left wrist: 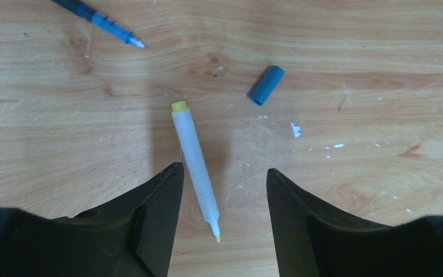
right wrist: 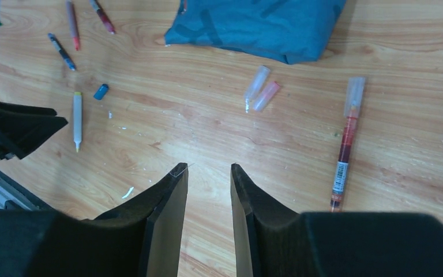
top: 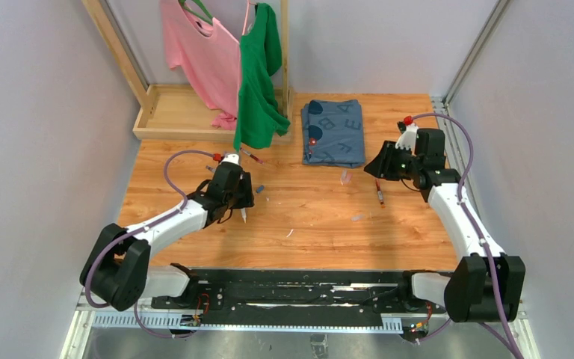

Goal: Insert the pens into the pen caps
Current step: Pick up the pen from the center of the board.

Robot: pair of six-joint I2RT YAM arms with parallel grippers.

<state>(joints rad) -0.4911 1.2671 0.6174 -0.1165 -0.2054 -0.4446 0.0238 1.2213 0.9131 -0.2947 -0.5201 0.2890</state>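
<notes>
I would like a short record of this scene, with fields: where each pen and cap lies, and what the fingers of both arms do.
left fingers: open, one on each side of the white pen, not closed on it
white pen: flat on the table, uncapped
blue cap: loose, apart from the white pen
blue pen: uncapped, far left
right fingers: open, nothing between them
red pen: on the table, clear cap on its far end
loose caps: two, side by side, near the folded cloth

Top view overlooks table (top: 321, 224); wrist views peer down.
</notes>
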